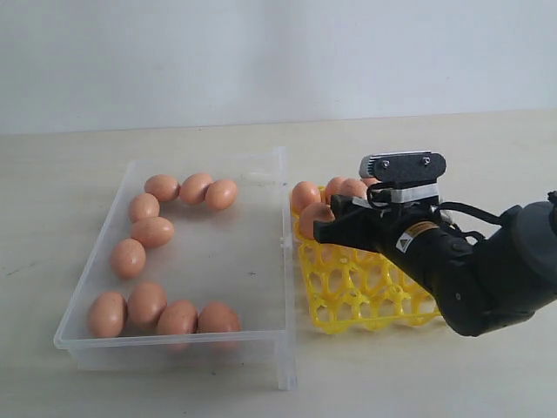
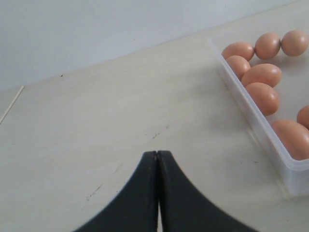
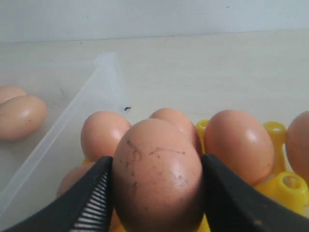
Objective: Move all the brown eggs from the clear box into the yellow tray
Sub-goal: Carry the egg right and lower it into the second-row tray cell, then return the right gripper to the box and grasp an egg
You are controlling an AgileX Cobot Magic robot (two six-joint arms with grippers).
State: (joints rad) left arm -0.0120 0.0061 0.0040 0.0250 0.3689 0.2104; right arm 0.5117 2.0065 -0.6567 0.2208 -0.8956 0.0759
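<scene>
Clear box sits front-left: see-through plastic, low walls, small clasp on its 3 o'clock side. Ten brown eggs lie inside, smooth and orange-brown, strung in a C along the 12, 9 and 6 o'clock walls. Left gripper hangs over the table at the box's 9 o'clock, black tips pressed together, nothing between them. Yellow tray is at the box's 3 o'clock: glossy openwork lattice, round cells. Right gripper is clamped on the held egg over the tray's 10 o'clock corner. Pads are ribbed and the shell has dark scuffs. Tray eggs line its 12 o'clock edge. The arm hides part of that row, so the count is unclear. Can't tell if the held egg touches a cell.
</scene>
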